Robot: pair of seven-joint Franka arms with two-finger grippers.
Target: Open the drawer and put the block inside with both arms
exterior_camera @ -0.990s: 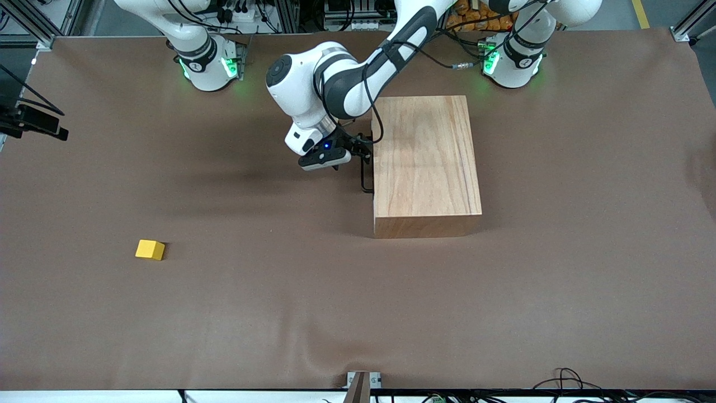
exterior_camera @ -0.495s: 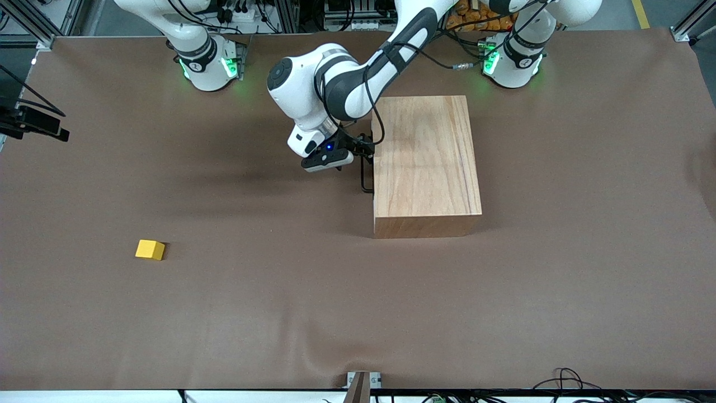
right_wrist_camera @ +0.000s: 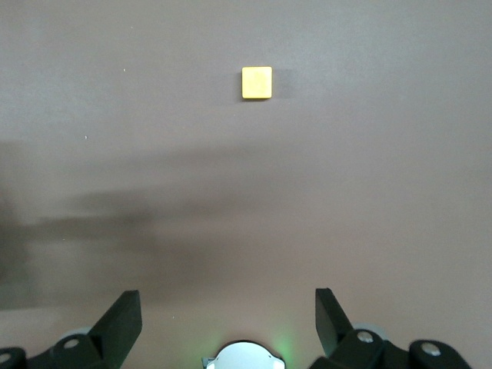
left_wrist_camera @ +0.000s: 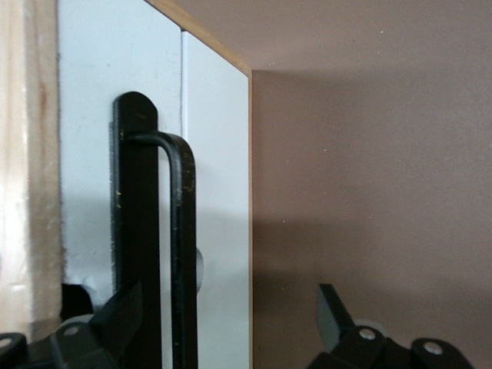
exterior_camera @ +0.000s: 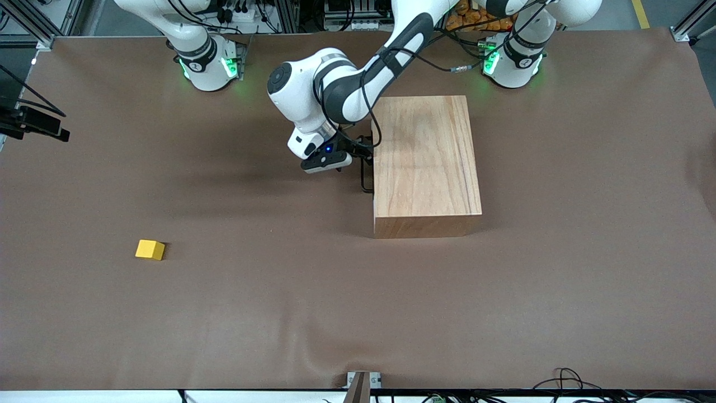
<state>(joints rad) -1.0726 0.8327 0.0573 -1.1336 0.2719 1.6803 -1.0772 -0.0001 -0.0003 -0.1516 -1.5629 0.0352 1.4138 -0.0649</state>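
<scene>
Your left gripper (exterior_camera: 362, 155) has edged closer to the drawer (left_wrist_camera: 215, 192), fingers spread around its black handle (left_wrist_camera: 181, 254). Your right gripper (right_wrist_camera: 228, 323) waits spread; the block (exterior_camera: 150, 249) sits toward the right arm's end.

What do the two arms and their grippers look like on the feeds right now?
Both arms are glossy white with dark grey joint bands, black cables and green-lit bases. The left gripper is black, with a blue light on the hand's black housing. The right gripper has black wedge-shaped fingers.

Brown table covering (exterior_camera: 224, 313), creased; cables (exterior_camera: 565, 378) lay lower right; aluminium framing (exterior_camera: 33, 28) stood upper left.
</scene>
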